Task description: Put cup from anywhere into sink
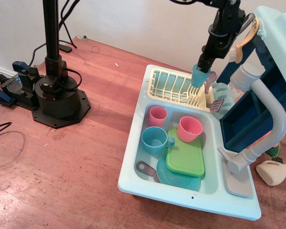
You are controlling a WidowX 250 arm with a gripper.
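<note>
The cup (pixel 199 77) is a small teal-blue tumbler. It hangs upright in the air above the right part of the cream-yellow dish rack (pixel 174 87). My gripper (pixel 202 66) is shut on the cup's rim from above. The black arm reaches in from the top of the view. The sink (pixel 133 164) is a pale mint-blue unit with a rectangular basin below and in front of the rack, and a grey faucet (pixel 269 124) at its right.
The basin holds a light-blue handled mug (pixel 155 140), two pink cups (pixel 158 116) (pixel 189 128), a green board (pixel 185 156) and a teal plate (pixel 178 179). Utensils stand in the rack's right end. A black arm base (pixel 55 95) stands at the left.
</note>
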